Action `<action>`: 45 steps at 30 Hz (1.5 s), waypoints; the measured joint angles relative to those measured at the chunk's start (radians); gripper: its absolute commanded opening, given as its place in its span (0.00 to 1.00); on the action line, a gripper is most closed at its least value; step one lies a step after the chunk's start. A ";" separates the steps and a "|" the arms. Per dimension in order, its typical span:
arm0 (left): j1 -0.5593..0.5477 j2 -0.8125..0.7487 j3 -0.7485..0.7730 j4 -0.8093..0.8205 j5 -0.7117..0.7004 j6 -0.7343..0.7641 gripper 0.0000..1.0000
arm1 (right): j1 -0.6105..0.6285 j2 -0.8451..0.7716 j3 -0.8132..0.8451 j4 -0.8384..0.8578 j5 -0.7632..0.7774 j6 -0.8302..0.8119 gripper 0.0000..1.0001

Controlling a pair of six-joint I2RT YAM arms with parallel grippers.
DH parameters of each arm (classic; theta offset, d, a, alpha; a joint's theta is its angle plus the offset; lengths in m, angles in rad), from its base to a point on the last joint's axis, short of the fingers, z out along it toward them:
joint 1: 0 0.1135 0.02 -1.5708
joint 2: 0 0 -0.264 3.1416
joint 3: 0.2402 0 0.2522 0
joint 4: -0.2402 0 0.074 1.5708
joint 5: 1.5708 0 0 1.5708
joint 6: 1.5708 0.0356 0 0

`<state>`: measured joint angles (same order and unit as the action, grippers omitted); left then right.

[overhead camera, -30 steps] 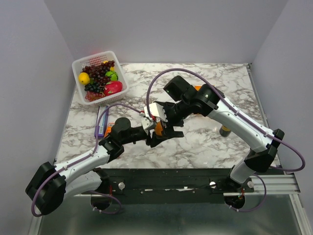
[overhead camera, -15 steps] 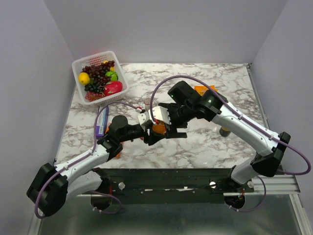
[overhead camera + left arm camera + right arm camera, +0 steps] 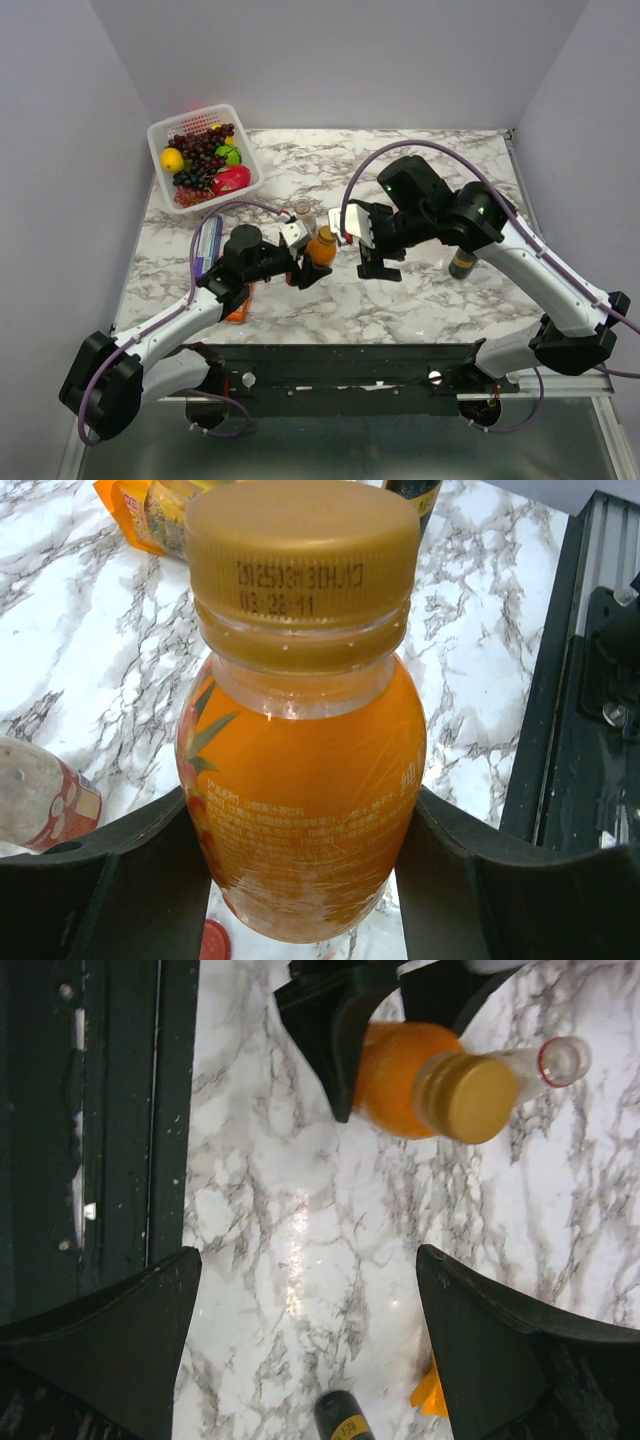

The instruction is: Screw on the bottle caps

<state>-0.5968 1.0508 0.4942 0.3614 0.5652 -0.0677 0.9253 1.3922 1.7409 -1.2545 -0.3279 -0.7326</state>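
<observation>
The orange bottle (image 3: 320, 250) is held up above the marble, and my left gripper (image 3: 308, 268) is shut on its body. In the left wrist view the bottle (image 3: 300, 800) fills the frame between my black fingers (image 3: 120, 880), with the gold cap (image 3: 300, 540) sitting on its neck. The red cap (image 3: 213, 942) lies on the table just below the bottle. The clear bottle (image 3: 303, 212) stands just behind, and its mouth (image 3: 563, 1060) is open. My right gripper (image 3: 375, 255) is open and empty, a little to the right of the gold cap (image 3: 478, 1097).
A black can (image 3: 461, 263) stands to the right and also shows in the right wrist view (image 3: 340, 1420). A white fruit basket (image 3: 158, 133) sits at the back left. A blue box (image 3: 208, 245) and an orange packet (image 3: 238, 305) lie left of the bottle. Another orange packet (image 3: 410, 182) lies behind the right arm.
My right gripper has come off the top of the orange bottle and moved right, open. The gold cap now shows on the bottle. My left gripper still holds the bottle.
</observation>
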 measured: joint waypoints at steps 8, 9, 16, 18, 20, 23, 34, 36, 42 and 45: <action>-0.018 -0.050 0.069 -0.237 0.057 0.216 0.00 | -0.017 0.069 0.060 0.056 -0.075 -0.116 0.95; -0.021 -0.053 0.080 -0.262 0.061 0.240 0.00 | -0.016 0.069 0.058 0.053 -0.089 -0.143 0.95; -0.043 -0.060 0.152 -0.385 0.075 0.354 0.00 | -0.002 0.064 0.022 0.045 -0.138 -0.306 0.93; -0.046 -0.060 0.163 -0.405 0.075 0.372 0.00 | 0.000 0.064 0.013 0.048 -0.138 -0.336 0.92; -0.047 -0.060 0.171 -0.422 0.075 0.392 0.00 | 0.003 0.064 0.002 0.058 -0.138 -0.358 0.91; -0.047 -0.060 0.186 -0.454 0.076 0.416 0.00 | 0.003 0.063 -0.027 0.092 -0.137 -0.376 0.86; -0.060 -0.064 0.201 -0.504 0.076 0.464 0.00 | 0.003 0.068 -0.042 0.131 -0.138 -0.399 0.72; -0.060 -0.064 0.201 -0.508 0.076 0.467 0.00 | 0.003 0.070 -0.042 0.132 -0.138 -0.399 0.72; -0.060 -0.064 0.203 -0.510 0.076 0.468 0.00 | 0.003 0.081 -0.042 0.131 -0.139 -0.404 0.69; -0.060 -0.064 0.209 -0.512 0.076 0.471 0.00 | 0.003 0.090 -0.042 0.131 -0.141 -0.409 0.65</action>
<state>-0.6571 0.9867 0.7029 -0.1509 0.6411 0.4030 0.9283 1.4826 1.6985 -1.1236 -0.4686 -1.1419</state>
